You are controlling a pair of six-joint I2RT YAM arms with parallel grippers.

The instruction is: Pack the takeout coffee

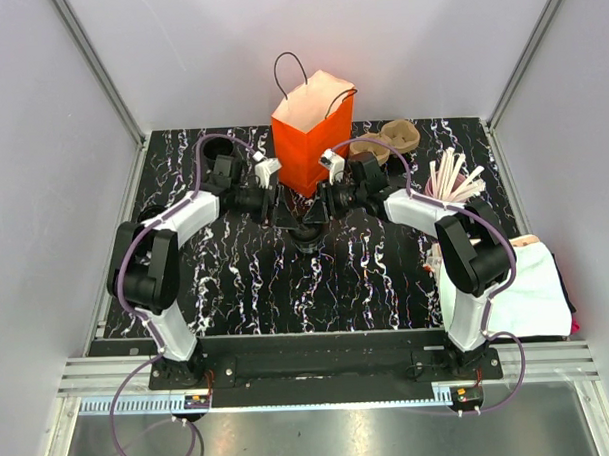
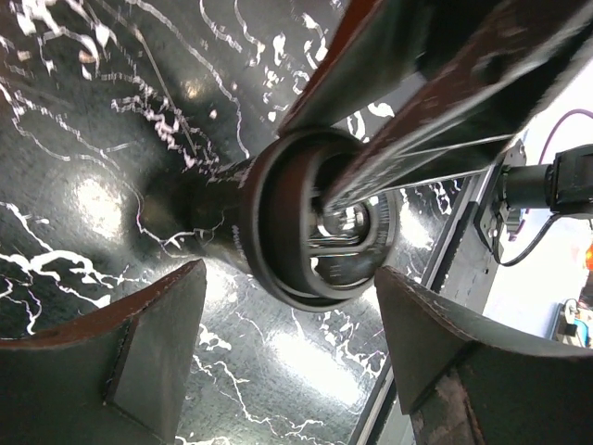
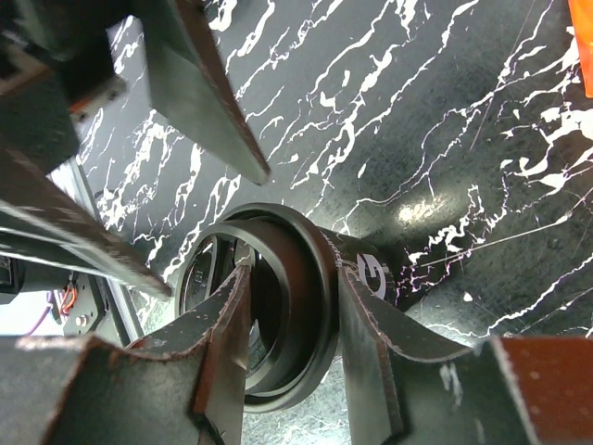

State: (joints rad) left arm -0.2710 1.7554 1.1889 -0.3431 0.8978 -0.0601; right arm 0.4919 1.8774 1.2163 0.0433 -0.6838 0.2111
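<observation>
- The takeout coffee (image 2: 269,222) is at the middle of the desk (image 1: 246,280), between the two arms' jaws. It is outside the orange paper bag (image 1: 311,138), which stands upright and open-mouthed at its 12 o'clock, near but apart.
- The right jaws pinch the cup's rim. In the right wrist view one finger (image 3: 222,334) sits inside the black ring and the other lies outside, against the cup wall.
- The left jaws are spread wide. In the left wrist view their two fingers stand on either side of the cup without touching it.
- Done so far, as I judge it: the cup is gripped by one arm, and the bag stands ready just behind.
- Left to do: carry the cup toward 12 o'clock, lower it through the bag's mouth, and let go. None of that shows yet.
- I cannot tell whether the cup's base rests on the desk or is lifted, or whether the lid is fully seated.
- The brown pulp tray (image 1: 386,140) lies at about 1 o'clock of the cup, beside the bag. The pink cup with white sticks (image 1: 451,178) is near 2 o'clock. Both are outside the bag.
</observation>
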